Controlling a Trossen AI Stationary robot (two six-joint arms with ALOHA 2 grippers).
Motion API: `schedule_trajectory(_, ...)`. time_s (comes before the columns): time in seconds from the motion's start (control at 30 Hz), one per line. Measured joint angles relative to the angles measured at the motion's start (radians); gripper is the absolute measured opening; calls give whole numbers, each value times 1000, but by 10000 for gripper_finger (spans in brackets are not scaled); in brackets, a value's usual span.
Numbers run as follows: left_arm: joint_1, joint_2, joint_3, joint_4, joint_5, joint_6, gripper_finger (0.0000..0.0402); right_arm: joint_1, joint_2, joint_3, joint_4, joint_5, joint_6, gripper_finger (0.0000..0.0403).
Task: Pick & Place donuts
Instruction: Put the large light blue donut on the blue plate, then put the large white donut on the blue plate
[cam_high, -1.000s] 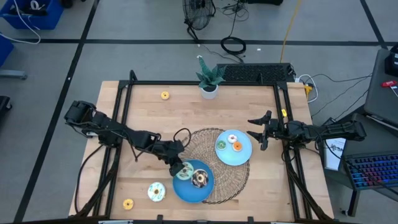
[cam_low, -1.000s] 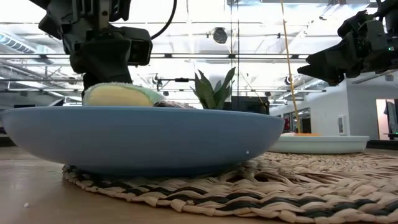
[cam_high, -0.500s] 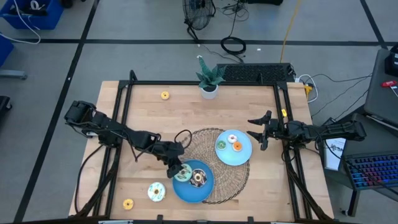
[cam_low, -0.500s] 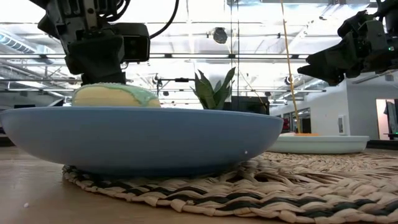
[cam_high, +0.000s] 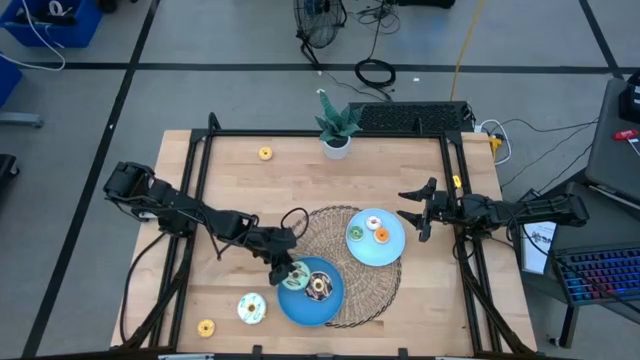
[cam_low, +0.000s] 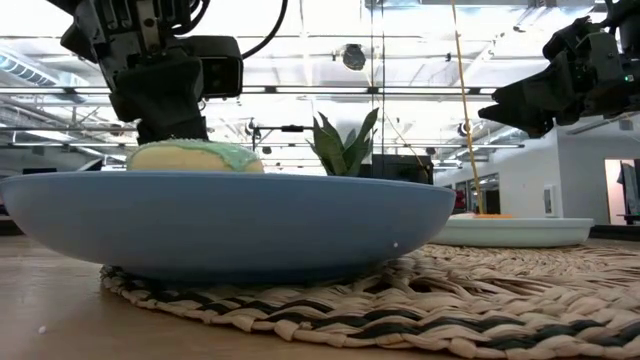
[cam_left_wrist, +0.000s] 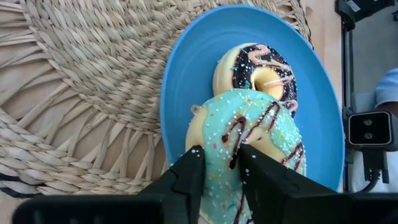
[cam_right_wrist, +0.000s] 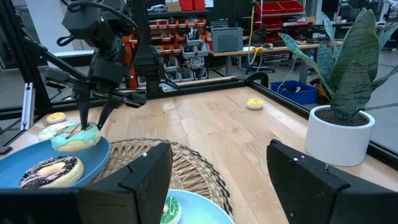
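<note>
My left gripper is shut on a teal-iced donut over the left part of the near blue plate. A chocolate donut lies in that plate beside it. The far blue plate holds a cream donut, an orange one and a green one. On the bare table lie a teal-and-cream donut, a yellow one and another yellow one. My right gripper waits open at the table's right edge. My left gripper pinches the teal donut's ring between its two fingers, one on the outer rim and one toward the hole. The fingers come from above, pointing down. The donut lies nearly level just inside the plate's rim; the rim hides its underside.
Both plates sit on a round woven mat. A potted plant stands at the table's far edge. A black frame runs along the table's sides. Bare wood shows on the far left.
My left gripper, still shut on the teal donut, has turned slightly in place over the plate. The donut has gone from tilted to nearly level and sits a little lower behind the plate's rim.
</note>
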Motion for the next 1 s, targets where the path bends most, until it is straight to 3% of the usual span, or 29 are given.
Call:
schedule_trajectory(0.43, 14, -8, 0, -1, 38, 69, 236, 0, 0, 0, 0, 0, 0, 242)
schedule_trajectory(0.63, 17, -71, -1, 0, 70, 129, 253, 0, 0, 0, 0, 0, 0, 242)
schedule_trajectory(0.83, 16, -183, -1, -15, 22, 184, 247, 0, 0, 0, 0, 0, 0, 242)
schedule_trajectory(1.0, -21, -245, 0, 11, 53, 188, 246, 0, 0, 0, 0, 0, 0, 242)
